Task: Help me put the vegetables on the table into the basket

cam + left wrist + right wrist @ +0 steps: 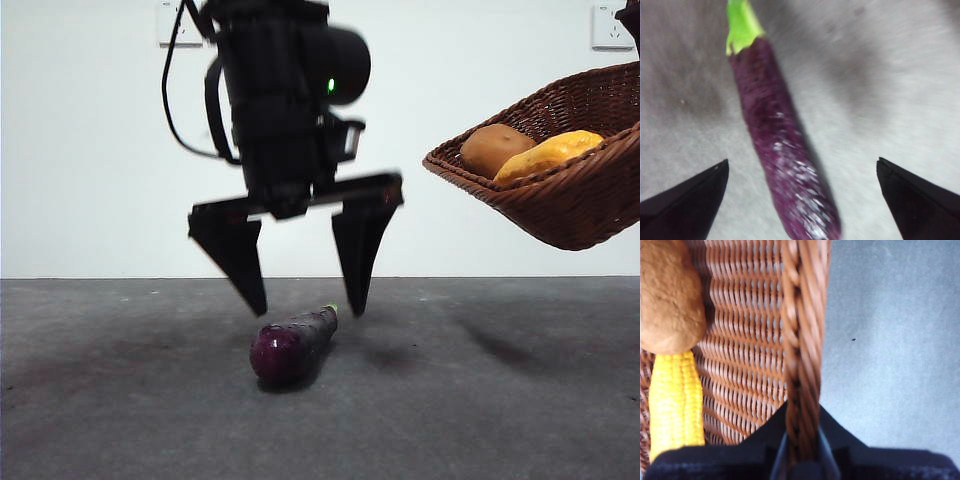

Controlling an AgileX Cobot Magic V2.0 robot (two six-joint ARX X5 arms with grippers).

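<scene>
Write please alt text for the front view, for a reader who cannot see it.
A black two-jaw left gripper hangs with its jaws open just above a glossy dark purple eggplant lying on the dark grey matte table. At the right, a reddish-brown woven wicker basket is tilted in the air, off the table, holding a brown oval potato and a yellow-orange vegetable.

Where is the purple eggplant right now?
The eggplant lies on the grey table, low in the middle of the front view, right under the open left gripper. The basket with the other vegetables hangs off to the side.
</scene>
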